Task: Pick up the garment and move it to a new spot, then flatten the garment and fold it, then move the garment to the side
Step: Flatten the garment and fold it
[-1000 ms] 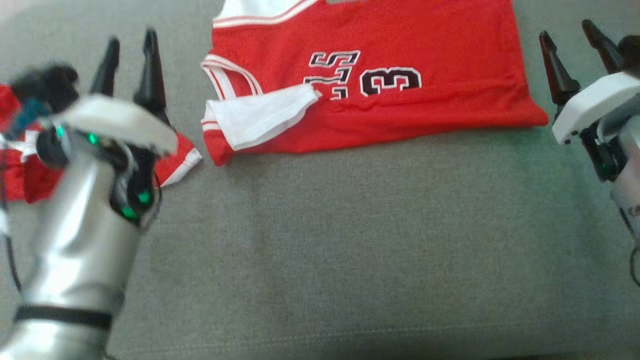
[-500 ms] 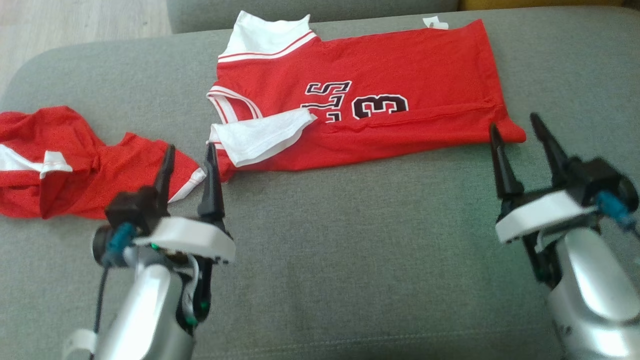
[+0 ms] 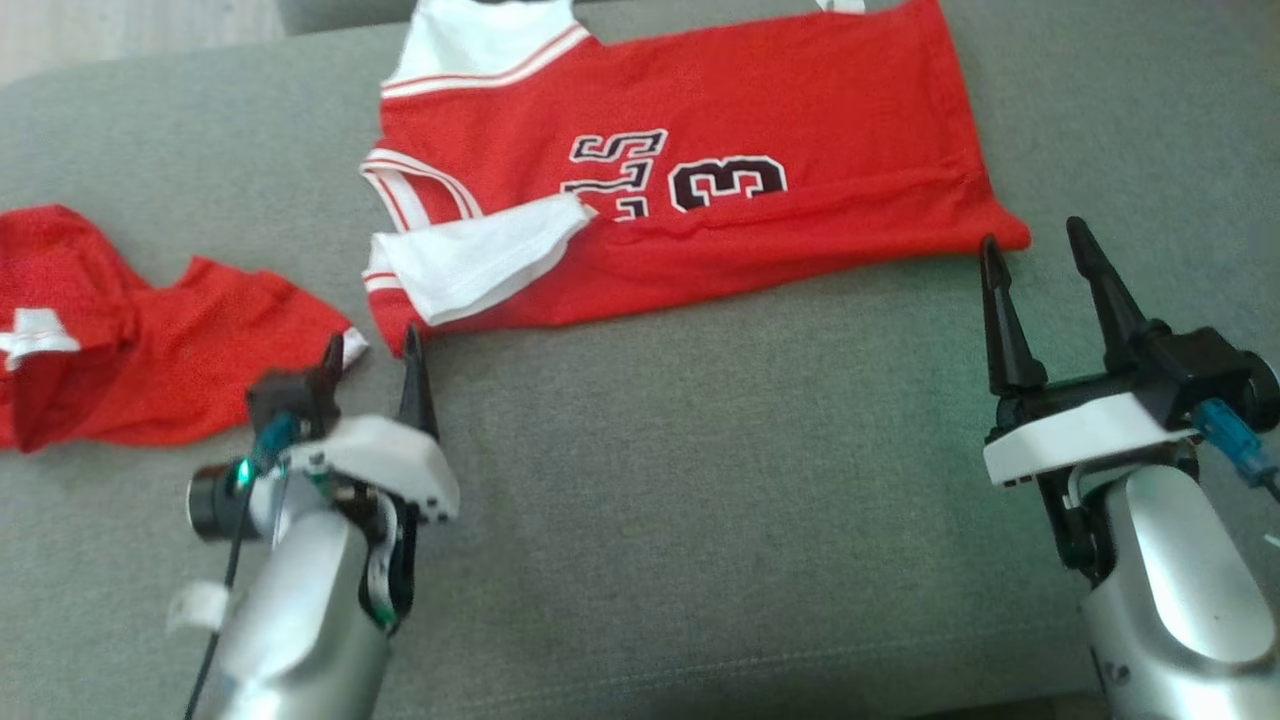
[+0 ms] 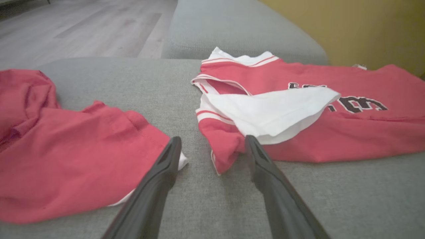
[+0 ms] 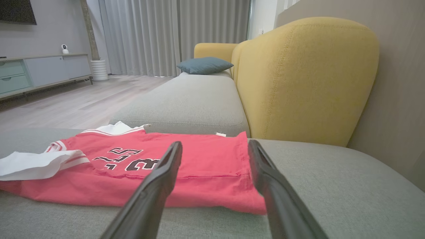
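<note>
A red jersey [image 3: 720, 200] with white trim and black numbers lies spread on the grey sofa seat, a white flap [image 3: 470, 255] folded over its near left corner. In the left wrist view that corner of the jersey [image 4: 298, 132] sits just beyond my fingertips, and in the right wrist view the jersey [image 5: 186, 166] lies flat ahead. My left gripper [image 3: 372, 345] stands open just short of the jersey's near left corner. My right gripper [image 3: 1035, 250] stands open beside the near right corner. Neither holds anything.
A second crumpled red garment [image 3: 130, 330] lies on the seat to the left, close to my left gripper. A yellow backrest [image 5: 298, 83] rises behind the seat, with a blue cushion [image 5: 204, 64] further along. Wooden floor [image 4: 83, 30] lies beyond the seat's left edge.
The head camera has shifted. My left arm came down from beside the crumpled garment to the jersey's near left corner. My right gripper settled by the near right corner. Both stayed open.
</note>
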Available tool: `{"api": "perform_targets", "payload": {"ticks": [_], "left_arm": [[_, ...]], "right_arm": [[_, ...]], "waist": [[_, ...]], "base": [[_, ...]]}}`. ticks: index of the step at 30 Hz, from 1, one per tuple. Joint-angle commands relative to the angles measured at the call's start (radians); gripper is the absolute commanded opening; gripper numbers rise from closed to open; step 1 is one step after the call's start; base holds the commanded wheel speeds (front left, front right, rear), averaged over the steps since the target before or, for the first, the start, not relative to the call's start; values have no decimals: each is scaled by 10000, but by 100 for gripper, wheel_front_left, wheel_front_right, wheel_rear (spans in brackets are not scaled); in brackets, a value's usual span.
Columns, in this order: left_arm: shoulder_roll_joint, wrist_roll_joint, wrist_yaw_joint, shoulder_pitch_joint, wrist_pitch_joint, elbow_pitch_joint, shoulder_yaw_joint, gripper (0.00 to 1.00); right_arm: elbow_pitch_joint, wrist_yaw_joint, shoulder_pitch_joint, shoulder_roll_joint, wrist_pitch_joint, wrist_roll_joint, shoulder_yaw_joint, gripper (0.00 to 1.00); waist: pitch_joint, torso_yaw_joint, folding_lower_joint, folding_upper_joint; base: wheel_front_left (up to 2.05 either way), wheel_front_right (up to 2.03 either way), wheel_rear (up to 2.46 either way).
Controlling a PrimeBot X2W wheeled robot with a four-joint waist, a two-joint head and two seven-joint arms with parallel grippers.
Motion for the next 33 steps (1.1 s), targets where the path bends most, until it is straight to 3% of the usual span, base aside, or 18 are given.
{"api": "perform_targets", "payload": {"ticks": [1, 16, 17, 18, 19, 20, 26, 33], "left_arm": [[84, 6, 44, -703, 36, 140, 369, 100], [139, 36, -363, -2401, 454, 3189, 15, 100], [139, 63, -396, -2547, 479, 3438, -57, 75], [139, 63, -396, -2547, 479, 3438, -57, 75], [134, 60, -413, -2610, 459, 3536, -76, 9], [128, 57, -442, -2666, 412, 3610, -98, 0], [128, 250, -315, -2976, -218, 3281, -189, 0], [-27, 516, -423, -2943, -349, 1966, -544, 0]], "right_arm": [[-424, 65, -372, -17, 16, -31, 131, 100], [-697, 65, -560, -98, 115, -61, -91, 100], [-688, 65, -633, -101, 183, -104, -115, 100], [-688, 65, -633, -101, 183, -104, -115, 100], [-653, 65, -673, -106, 265, -136, -121, 100], [-602, 65, -718, -103, 369, -158, -117, 100], [339, 65, -1251, 194, 1781, 11, -625, 100], [2208, 65, -2432, 395, 3226, -77, -2046, 100]], "waist": [[236, -170, 0, 0], [833, -377, 0, 0], [862, -371, 0, 0], [862, -371, 0, 0], [873, -361, 0, 0], [882, -349, 0, 0], [980, -154, 0, 0], [1167, 443, 0, 0]], "base": [[0, 0, 0], [0, 0, 0], [0, 0, 0], [0, 0, 0], [0, 0, 0], [0, 0, 0], [0, 0, 0], [0, 0, 0]]}}
